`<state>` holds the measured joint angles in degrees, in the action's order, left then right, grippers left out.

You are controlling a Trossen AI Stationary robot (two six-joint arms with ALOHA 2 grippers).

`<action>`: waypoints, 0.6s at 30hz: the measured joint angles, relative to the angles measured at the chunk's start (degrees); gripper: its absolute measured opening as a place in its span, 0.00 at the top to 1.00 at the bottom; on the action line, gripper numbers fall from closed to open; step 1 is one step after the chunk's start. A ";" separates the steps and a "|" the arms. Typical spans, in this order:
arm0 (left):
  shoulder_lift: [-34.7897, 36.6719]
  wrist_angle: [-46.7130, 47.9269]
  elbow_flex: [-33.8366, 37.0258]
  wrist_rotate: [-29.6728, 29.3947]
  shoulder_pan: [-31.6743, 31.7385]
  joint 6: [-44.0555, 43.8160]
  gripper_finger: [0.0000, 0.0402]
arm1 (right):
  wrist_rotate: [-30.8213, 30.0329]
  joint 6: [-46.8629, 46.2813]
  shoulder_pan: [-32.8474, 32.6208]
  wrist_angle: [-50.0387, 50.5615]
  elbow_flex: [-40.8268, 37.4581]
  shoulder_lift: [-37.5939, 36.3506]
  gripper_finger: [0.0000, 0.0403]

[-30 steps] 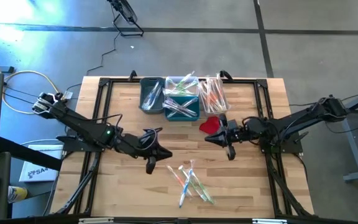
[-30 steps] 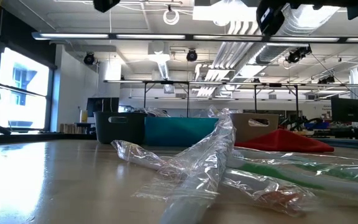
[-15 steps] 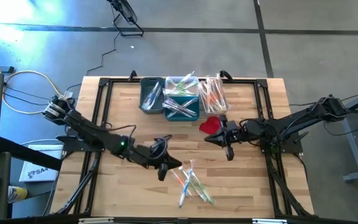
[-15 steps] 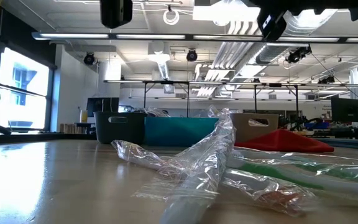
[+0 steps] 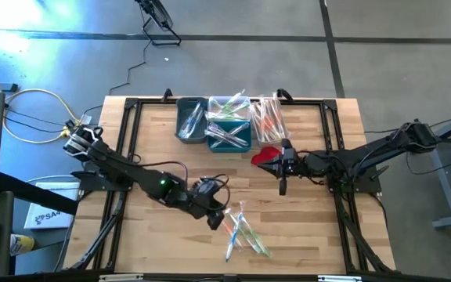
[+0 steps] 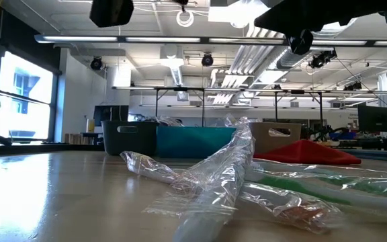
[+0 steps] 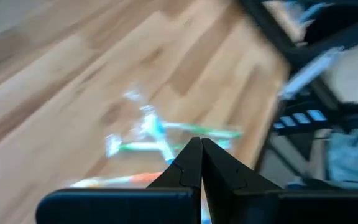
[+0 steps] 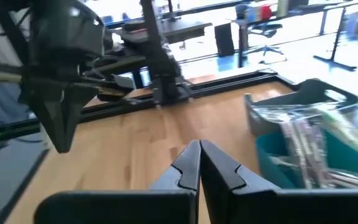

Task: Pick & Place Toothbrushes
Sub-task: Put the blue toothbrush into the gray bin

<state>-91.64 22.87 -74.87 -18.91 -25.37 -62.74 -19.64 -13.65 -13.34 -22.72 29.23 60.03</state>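
Clear crinkled plastic wraps each of the toothbrushes [image 5: 241,231], thin sticks with green, orange, blue and white handles. A loose heap of them lies on the near middle of the wooden table [image 5: 155,133]; in the low view the same heap [image 6: 227,181] fills the foreground as a tangle of shiny film, with a green handle showing through on the right. More wrapped brushes fill the grey bin [image 5: 191,120], the teal bin [image 5: 229,125] and the white bin [image 5: 267,119] at the far middle of the table. A red cloth [image 5: 265,156] lies just near the white bin.

The left gripper [image 5: 215,218] hangs just left of the loose heap, fingers pressed together and holding nothing; its wrist view shows the heap [image 7: 160,134] past the closed fingertips, smeared too much to count the brushes. The right gripper [image 5: 282,186] sits beside the red cloth, fingers likewise together and empty. In the low view both grippers are cut off at the upper edge, only dark shapes showing. How many brushes lie in each bin cannot be made out.
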 joint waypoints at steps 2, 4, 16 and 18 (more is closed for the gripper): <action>-0.08 3.17 -0.49 0.21 0.77 -0.83 1.00 | -1.60 -0.05 0.00 0.18 0.00 0.00 0.99; -0.13 3.07 -0.53 0.90 1.73 -0.39 1.00 | -2.00 -0.09 0.00 0.41 0.00 0.02 0.99; -0.11 7.23 -0.50 10.25 8.55 8.20 1.00 | -6.40 -10.83 0.00 1.51 0.00 0.02 0.99; -0.11 6.51 -0.50 11.08 9.88 9.98 1.00 | -7.14 -12.43 -0.02 1.54 0.00 0.02 0.99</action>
<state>-91.74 29.38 -75.37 -7.83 -15.49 -52.76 -26.78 -26.08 -13.36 -21.18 29.23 60.05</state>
